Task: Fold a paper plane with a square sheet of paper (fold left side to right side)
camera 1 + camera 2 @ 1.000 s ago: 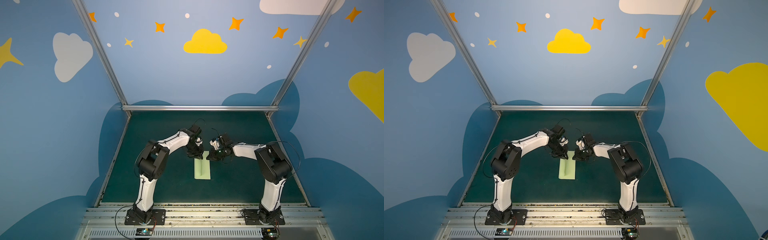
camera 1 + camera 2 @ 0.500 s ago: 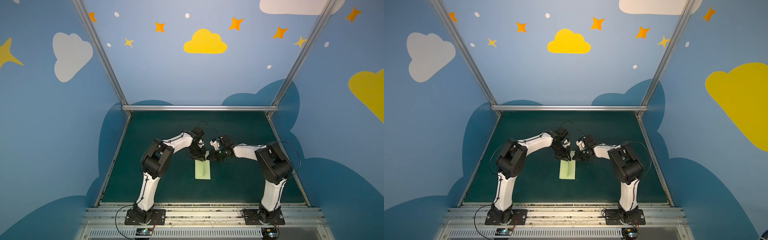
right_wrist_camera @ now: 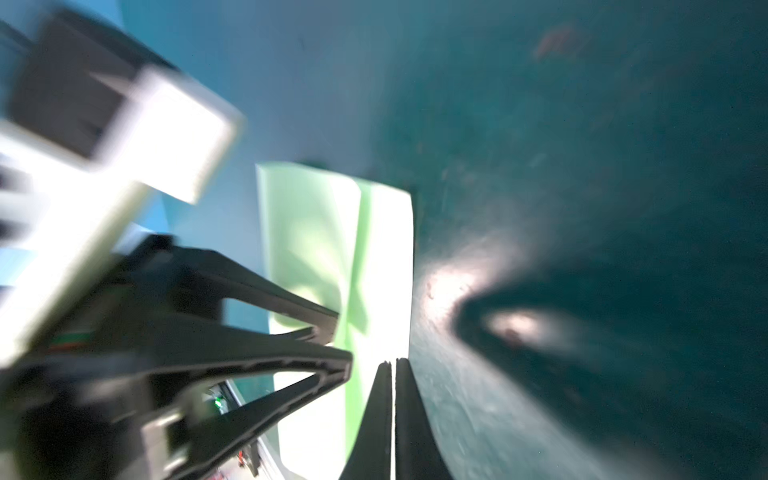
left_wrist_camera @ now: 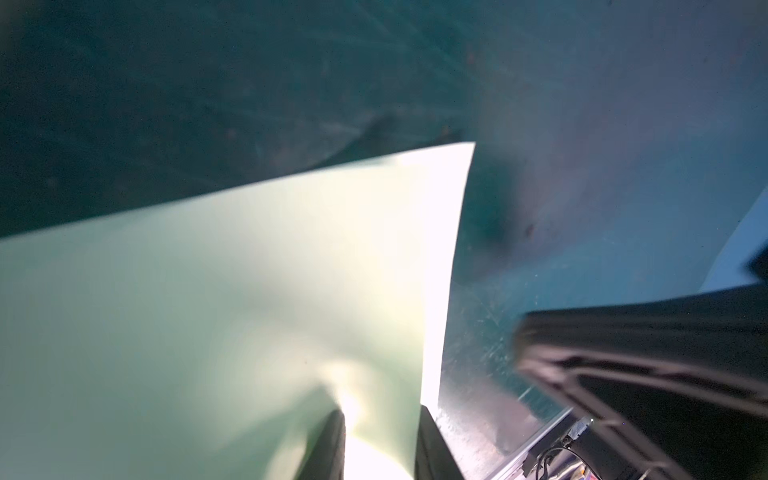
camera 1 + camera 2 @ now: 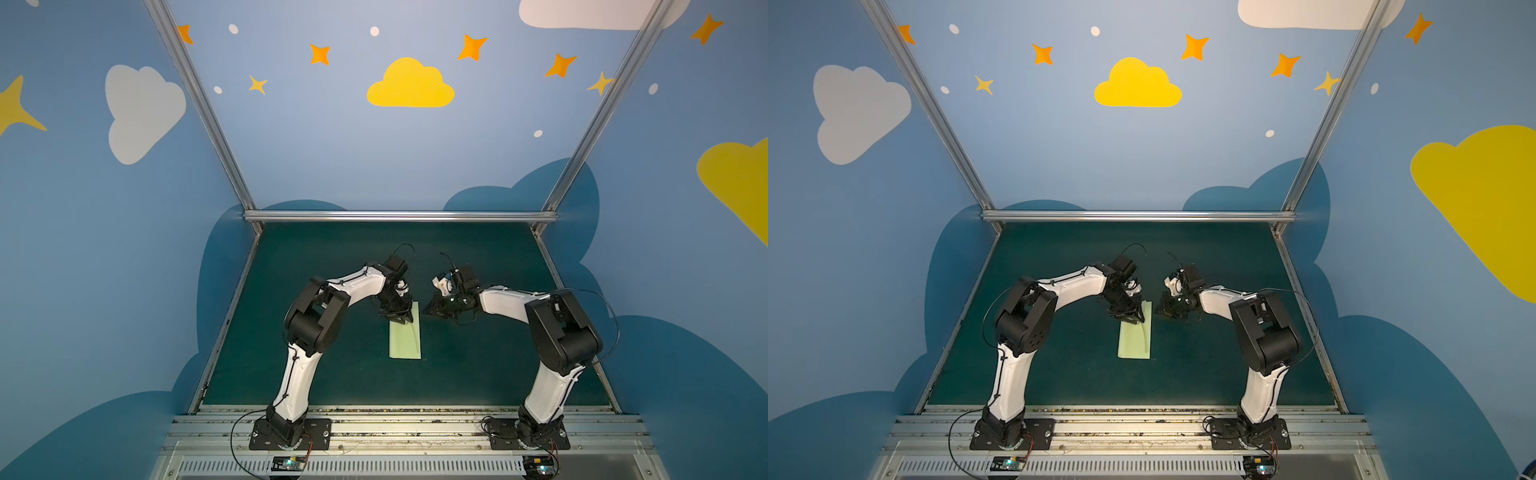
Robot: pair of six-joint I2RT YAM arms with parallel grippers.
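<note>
1. A pale-green sheet of paper [image 5: 405, 343] lay near the middle of the dark green worktop [image 5: 332, 374]. It was folded into a narrow rectangle with its long sides running near to far, as both top views showed [image 5: 1133, 343].
2. In the right wrist view the sheet [image 3: 307, 232] showed two layers. The upper layer's edge stopped short of the lower layer's right edge, leaving a bright strip uncovered. In a top view the same upper edge showed as a slightly curved line along the right side.
3. The left hand [image 5: 401, 320] pointed down over the far left corner of the sheet, in both top views [image 5: 1129, 319].
4. Its fingers [image 4: 332, 449] stood a narrow way apart. In the left wrist view the paper [image 4: 208, 291] ran up between them with a clear gap, so nothing was pinched. I could not tell whether either finger touched the paper.
5. The right wrist view also caught the left hand [image 3: 343, 340], its two tips apart just above the sheet.
6. The right hand [image 5: 428, 311] sat low just to the right of the sheet's far end, tip pointing left toward the paper's right edge [image 5: 1158, 311].
7. Its fingers [image 3: 409, 415] were pressed together with nothing between them, just beside the paper's edge. Whether they touched it I could not tell.
8. The two hands were near each other but apart, with the sheet's far end between them.
9. The near end of the sheet lay free, well apart from both hands.
</note>
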